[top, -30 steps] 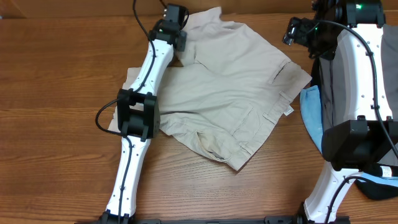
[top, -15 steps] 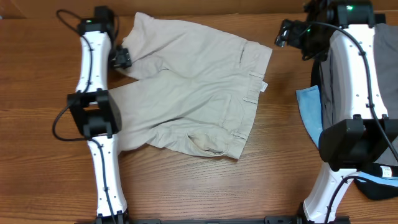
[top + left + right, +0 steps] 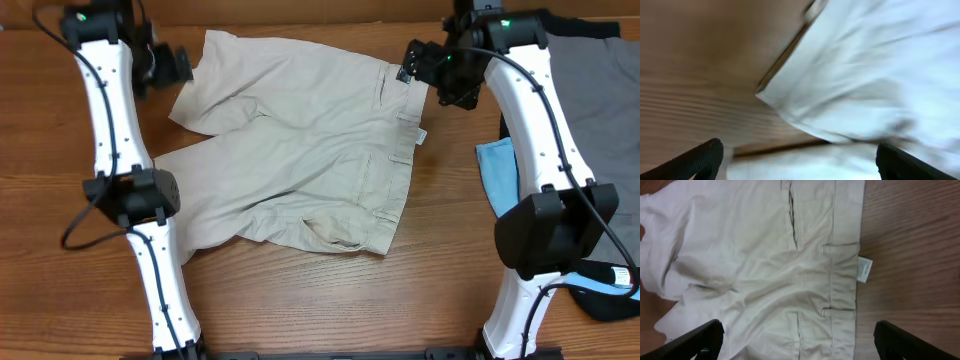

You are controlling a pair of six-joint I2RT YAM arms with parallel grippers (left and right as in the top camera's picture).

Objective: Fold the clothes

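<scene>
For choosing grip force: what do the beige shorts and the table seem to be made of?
The beige shorts look like matte woven cotton-type cloth: soft creases, stitched belt loops, a sewn label; exact fibre unclear. The table looks like wood or wood-pattern laminate, smooth with slight sheen: brown grain lines.

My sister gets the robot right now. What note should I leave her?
The left gripper is open and empty, beside the far left leg of the shorts.
The right gripper is open and empty, at the far end of the waistband.
The shorts lie spread out on the table, with no fold made. A grey garment and a blue cloth wait on the right.
Done: shorts laid out. Left: every fold, then probably the other clothes.
</scene>
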